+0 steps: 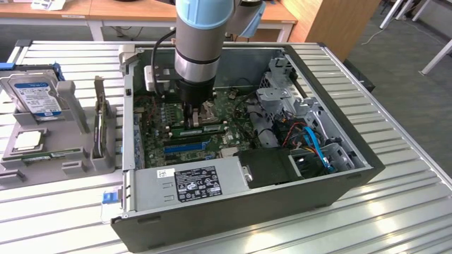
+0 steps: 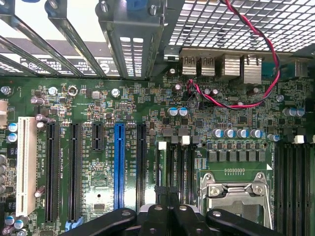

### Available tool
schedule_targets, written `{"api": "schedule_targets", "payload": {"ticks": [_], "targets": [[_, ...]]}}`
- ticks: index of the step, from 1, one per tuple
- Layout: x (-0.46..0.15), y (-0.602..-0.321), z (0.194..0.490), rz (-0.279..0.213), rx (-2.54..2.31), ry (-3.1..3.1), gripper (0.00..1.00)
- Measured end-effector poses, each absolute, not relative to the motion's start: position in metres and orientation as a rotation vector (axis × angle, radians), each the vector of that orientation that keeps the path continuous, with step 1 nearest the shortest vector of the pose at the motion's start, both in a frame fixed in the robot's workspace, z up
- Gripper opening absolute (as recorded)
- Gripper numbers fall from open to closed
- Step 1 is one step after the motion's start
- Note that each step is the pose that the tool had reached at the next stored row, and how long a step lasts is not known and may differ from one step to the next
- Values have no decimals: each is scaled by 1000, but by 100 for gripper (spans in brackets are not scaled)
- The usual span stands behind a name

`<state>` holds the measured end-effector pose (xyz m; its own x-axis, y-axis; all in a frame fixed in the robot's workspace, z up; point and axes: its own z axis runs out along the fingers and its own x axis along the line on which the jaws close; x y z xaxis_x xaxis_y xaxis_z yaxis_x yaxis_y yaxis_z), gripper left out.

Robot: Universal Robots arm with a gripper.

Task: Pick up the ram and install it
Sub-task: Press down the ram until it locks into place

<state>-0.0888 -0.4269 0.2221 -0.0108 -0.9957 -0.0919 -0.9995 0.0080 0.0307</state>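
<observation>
exterior view: open pc case (image 1: 247, 222) lying on its side on a slatted metal desk (image 1: 395, 211), w/ robot arm reaching straight down inside. end effector (image 1: 190, 117) low over the motherboard, beside the cpu socket. the ram (image 1: 202, 129), a narrow green stick w/ white label, right under the fingertips and lined up along the memory slots, above the blue expansion slot (image 1: 185, 148). fully seated or not: can't tell.

wrist view: looking down on the motherboard (image 2: 147, 98), w/ black fingers closed tight together over the memory slots (image 2: 177, 162). pinching the stick's top edge or only pressing on it: can't tell.

handling, as a guess: light, thin, stiff but easy to crack if bent or twisted. best held by the bare long top edge near mid-length, off the chips and contacts, kept upright and square to the slot.
</observation>
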Motion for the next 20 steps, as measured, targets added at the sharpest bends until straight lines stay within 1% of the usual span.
{"api": "schedule_targets", "payload": {"ticks": [6,20], "targets": [[-89,-427,224,135,-2178,2198,10],[-89,-427,241,134,-2178,2199,10]]}}
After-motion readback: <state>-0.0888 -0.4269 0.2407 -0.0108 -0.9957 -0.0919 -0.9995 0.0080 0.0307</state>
